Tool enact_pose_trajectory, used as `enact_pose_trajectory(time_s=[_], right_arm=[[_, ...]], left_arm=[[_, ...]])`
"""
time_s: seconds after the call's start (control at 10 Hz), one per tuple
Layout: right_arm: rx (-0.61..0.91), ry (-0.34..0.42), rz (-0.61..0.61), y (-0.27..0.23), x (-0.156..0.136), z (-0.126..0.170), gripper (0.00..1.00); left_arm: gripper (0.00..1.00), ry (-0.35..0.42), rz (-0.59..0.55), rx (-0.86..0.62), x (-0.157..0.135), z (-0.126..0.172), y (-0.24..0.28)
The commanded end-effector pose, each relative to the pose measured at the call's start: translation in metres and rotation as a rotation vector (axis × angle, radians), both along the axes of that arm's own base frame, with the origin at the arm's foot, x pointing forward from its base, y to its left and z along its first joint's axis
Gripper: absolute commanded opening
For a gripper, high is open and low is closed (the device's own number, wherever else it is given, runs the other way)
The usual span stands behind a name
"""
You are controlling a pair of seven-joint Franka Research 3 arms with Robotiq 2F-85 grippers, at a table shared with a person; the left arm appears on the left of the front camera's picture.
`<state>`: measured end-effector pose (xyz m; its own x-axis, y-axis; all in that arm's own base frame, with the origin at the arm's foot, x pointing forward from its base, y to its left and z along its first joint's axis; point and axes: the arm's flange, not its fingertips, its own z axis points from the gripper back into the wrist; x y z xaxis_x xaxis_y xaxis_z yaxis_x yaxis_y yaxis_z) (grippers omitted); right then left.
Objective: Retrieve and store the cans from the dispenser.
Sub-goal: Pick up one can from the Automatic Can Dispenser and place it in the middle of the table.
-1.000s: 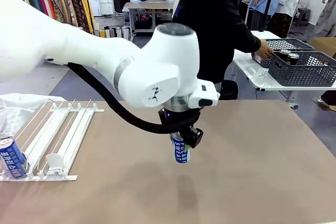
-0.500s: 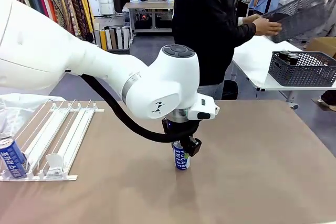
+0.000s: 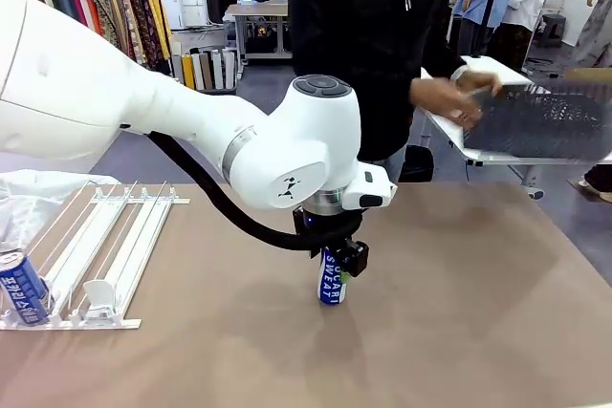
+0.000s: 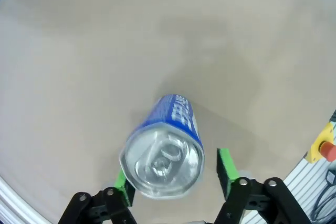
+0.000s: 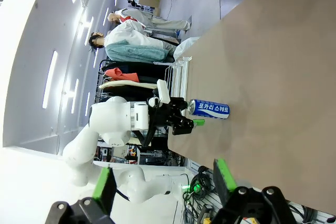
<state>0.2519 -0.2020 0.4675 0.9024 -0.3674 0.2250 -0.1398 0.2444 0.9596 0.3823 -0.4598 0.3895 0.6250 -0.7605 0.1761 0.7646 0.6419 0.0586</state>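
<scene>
Brown desk point(image 3: 478, 312) carries the upright blue aluminium Pocari Sweat can point(image 3: 330, 279) at its middle, well apart from the white railed plastic dispenser point(image 3: 115, 236). Left arm point(image 3: 306, 155) points straight down over the can, its jaws released, but one green pad point(image 4: 124, 187) seems to brush the rim, so an off-centre lift could topple the can. Right-side jaws stand parted and empty.

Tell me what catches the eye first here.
The left gripper, open, sits around a blue can standing upright in the middle of the table. Another blue can stands at the near end of the white rack on the left. Across the table, a person's hand holds a dark basket.
</scene>
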Motion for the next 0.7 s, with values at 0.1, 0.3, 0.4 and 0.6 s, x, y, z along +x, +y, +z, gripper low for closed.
enact_pose_trajectory(time_s=[0.1, 0.3, 0.4, 0.6], right_arm=[[0.009, -0.016, -0.002, -0.001, 0.001, 0.002, 1.0], [0.009, -0.016, -0.002, -0.001, 0.001, 0.002, 1.0], [0.009, -0.016, -0.002, -0.001, 0.001, 0.002, 1.0], [0.009, -0.016, -0.002, -0.001, 0.001, 0.002, 1.0]], left_arm=[[1.0, -0.067, 0.067, -0.049, -0.012, 0.018, 0.006], [1.0, -0.09, 0.159, -0.112, -0.031, 0.057, 0.023], [1.0, -0.077, 0.19, -0.142, -0.047, 0.083, 0.037], [1.0, -0.028, 0.21, -0.201, -0.071, 0.137, 0.08]])
